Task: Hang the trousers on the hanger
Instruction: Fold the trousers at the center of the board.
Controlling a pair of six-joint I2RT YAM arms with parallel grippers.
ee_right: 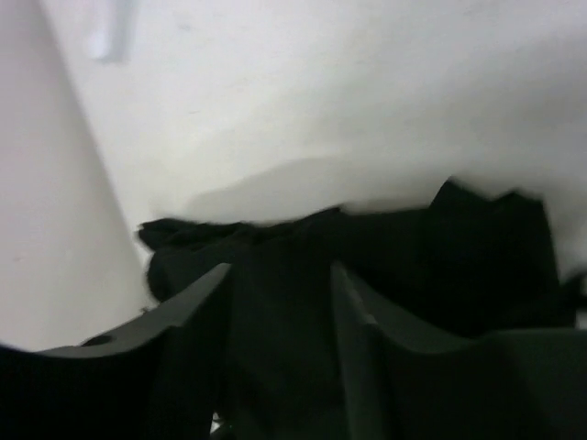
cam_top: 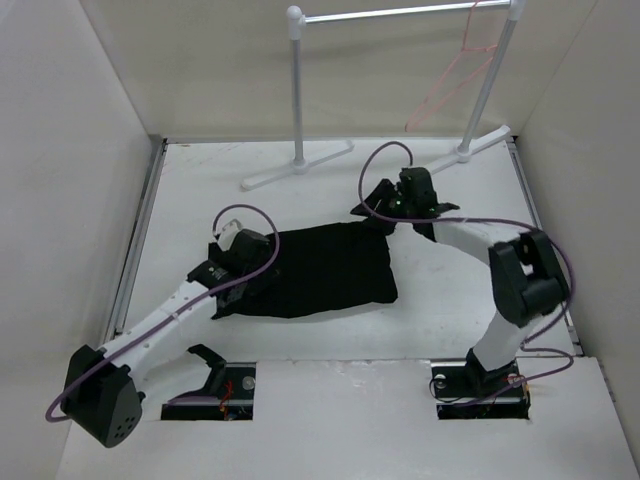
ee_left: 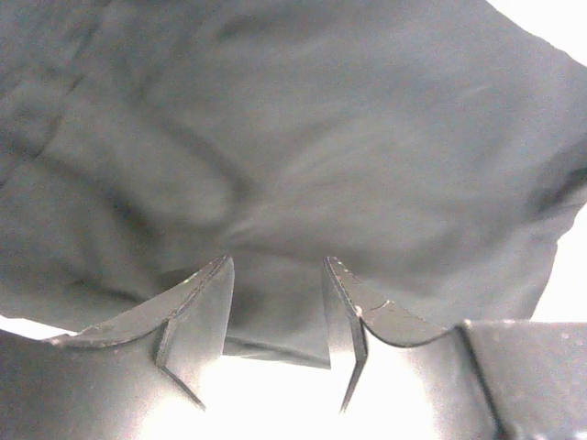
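Observation:
The black trousers (cam_top: 320,268) lie folded in a flat heap in the middle of the white table (cam_top: 450,300). At their left edge is my left gripper (cam_top: 252,276), jaws apart. In the left wrist view the left gripper (ee_left: 277,261) has a flat edge of the trousers (ee_left: 293,137) lying between its fingers, not bunched. My right gripper (cam_top: 374,214) is at the heap's far right corner. Seen from the right wrist, the right gripper (ee_right: 281,268) stands open over the trousers (ee_right: 459,247), with dark cloth between the fingers. The pink-orange wire hanger (cam_top: 452,85) hangs from the rail at the back right.
A grey rail rack (cam_top: 297,90) with white feet (cam_top: 290,170) stands at the back of the table. White walls close in the left, right and back sides. Two cut-outs at the near edge hold the arm bases (cam_top: 480,385).

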